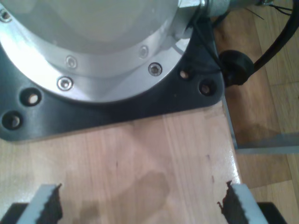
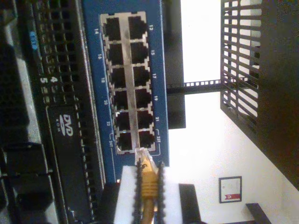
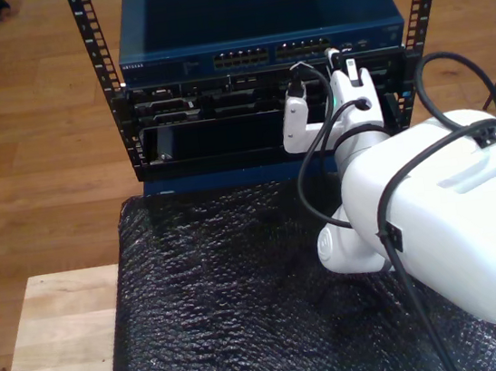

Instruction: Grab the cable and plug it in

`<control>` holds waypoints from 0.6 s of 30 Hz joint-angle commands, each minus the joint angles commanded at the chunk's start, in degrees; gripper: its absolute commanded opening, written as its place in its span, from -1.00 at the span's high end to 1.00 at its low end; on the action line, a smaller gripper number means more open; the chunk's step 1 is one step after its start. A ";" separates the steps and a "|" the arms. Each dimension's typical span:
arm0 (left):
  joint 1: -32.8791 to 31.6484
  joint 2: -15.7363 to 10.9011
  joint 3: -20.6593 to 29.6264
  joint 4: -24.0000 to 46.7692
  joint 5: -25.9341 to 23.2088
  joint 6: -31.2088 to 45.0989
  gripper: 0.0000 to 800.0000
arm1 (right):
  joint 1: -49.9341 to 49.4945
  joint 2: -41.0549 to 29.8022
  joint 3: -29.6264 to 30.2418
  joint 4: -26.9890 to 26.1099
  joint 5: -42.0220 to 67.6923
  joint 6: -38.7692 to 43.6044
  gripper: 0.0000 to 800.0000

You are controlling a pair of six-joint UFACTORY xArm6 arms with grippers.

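My second gripper [image 2: 148, 186] pinches cable [image 2: 147, 179] — plug at switch [image 2: 93, 70] edge.

The exterior view looks down from behind an arm [image 3: 435, 216] over the black-padded surface [image 3: 227, 307] toward the far rack switch [image 3: 262, 51]. The second wrist view faces that switch [image 2: 133, 84] closely. The first wrist view looks down on a wooden surface [image 1: 140, 163].

Lab: server rack [image 3: 102, 86], network switch [image 3: 260, 33]

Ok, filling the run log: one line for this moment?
my second hand: shut on cable | plug at switch ports, not inserted | my first hand: open
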 joint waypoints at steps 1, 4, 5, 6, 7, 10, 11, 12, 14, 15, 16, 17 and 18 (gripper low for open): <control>0.00 0.00 0.00 0.00 0.00 -0.09 -1.00 | 0.00 0.00 -0.09 0.00 0.00 -0.18 1.00; 0.00 0.00 0.00 0.00 0.00 0.00 -1.00 | 0.00 0.18 -0.35 0.00 0.00 -0.35 1.00; 0.00 0.00 0.00 0.00 0.00 0.00 -1.00 | 0.00 0.26 -0.35 0.00 0.00 -0.35 1.00; 0.00 0.00 0.00 0.00 0.00 0.00 -1.00 | 0.00 0.26 -0.35 0.00 0.00 -0.35 1.00; 0.00 0.00 0.00 0.00 0.00 0.00 -1.00 | 0.00 0.44 -0.44 0.00 0.00 -0.35 1.00; 0.00 0.00 0.00 0.00 0.00 0.00 -1.00 | 0.00 0.97 -1.41 0.00 0.00 -1.05 1.00; 0.00 0.00 0.00 0.00 0.00 0.00 -1.00 | 0.00 1.14 -1.58 0.00 0.00 -1.58 1.00; 0.00 0.00 0.00 0.00 0.00 -0.09 -1.00 | 0.00 1.41 -2.11 0.00 0.00 -1.85 1.00; 0.00 0.00 0.00 0.00 0.00 0.00 -1.00 | 0.00 2.20 -3.16 0.09 0.00 -1.93 1.00; 0.00 0.00 0.00 0.00 0.00 0.00 -1.00 | 0.00 2.37 -3.52 0.18 0.00 -2.02 1.00; 0.00 0.00 0.00 0.00 0.00 0.00 -1.00 | 0.00 2.46 -3.78 0.18 0.00 -2.02 1.00; 0.00 0.00 0.00 0.00 0.00 0.00 -1.00 | 0.00 2.55 -3.87 0.18 0.00 -2.02 1.00; 0.00 0.00 0.00 0.00 0.00 0.00 -1.00 | 0.00 2.64 -4.04 0.18 0.09 -2.02 1.00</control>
